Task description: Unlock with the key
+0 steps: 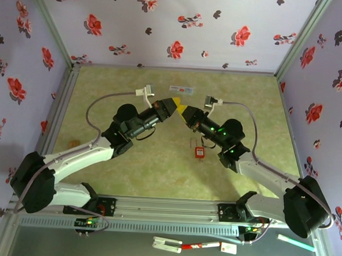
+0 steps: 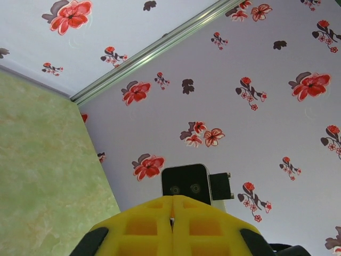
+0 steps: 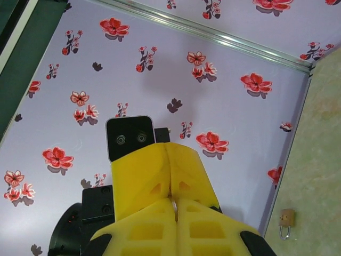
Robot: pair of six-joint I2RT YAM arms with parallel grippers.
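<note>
Padlock (image 1: 73, 143): small and brass-coloured, lying on the desk (image 1: 248, 98) at about 9 o'clock in the overhead view, near the left wall. It is well apart from the right arm but close beside the left one. In the right wrist view the padlock (image 3: 286, 218) shows a boxy tan body with a thin bright shackle loop, resting on the mottled green, marble-patterned desk (image 3: 325, 133).

Left jaws: together. Its yellow fingers (image 1: 174, 101) have blocky tips with moulded square recesses. From the left wrist, those fingers (image 2: 146, 226) press flat along a straight seam.

Right jaws: together. Its yellow fingers (image 1: 183, 109) are wedge-shaped and meet the left pair tip to tip above the middle of the desk. In the right wrist view its own fingers (image 3: 146, 234) are closed, and the left arm's fingers (image 3: 141, 176) butt against them from 12 o'clock. A small grey glint sits at the seam; I cannot tell what it is.

Small red rectangular piece (image 1: 199, 152) lies on the desk at about 5 o'clock from the joined tips, with a thin U-shaped loop at its 11 o'clock end. It is too small to tell whether this is the key.

Flat pale packet (image 1: 181, 90) lies on the desk at 12 o'clock from the tips.

Walls: lilac, with a printed red and dark flower pattern.
</note>
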